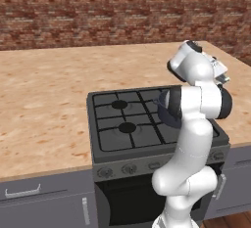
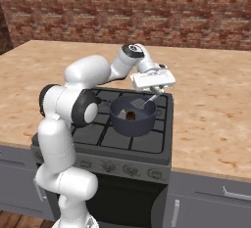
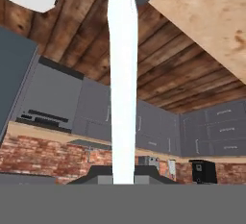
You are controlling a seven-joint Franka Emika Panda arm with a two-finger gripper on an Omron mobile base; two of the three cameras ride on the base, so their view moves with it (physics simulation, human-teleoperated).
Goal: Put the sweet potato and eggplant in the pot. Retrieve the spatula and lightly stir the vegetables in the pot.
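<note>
Inside, the pot (image 2: 132, 118) holds the sweet potato (image 2: 131, 116) and spatula (image 2: 138, 104) blade.

Gripper (image 2: 156, 93) clamps spatula (image 2: 143, 102) over pot (image 2: 132, 122) (sweet potato (image 2: 131, 116) inside).

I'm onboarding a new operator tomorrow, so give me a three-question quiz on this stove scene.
1. True or false: the pot sits on the stove.
2. The spatula's blade is: A) on the counter; B) inside the pot; C) on the floor.
3. Fill in: the gripper is ____ on the spatula's handle.

Key: 1 true. 2 B. 3 shut; the jaws grip the handle above the pot, where a small brown lump lies.
</note>
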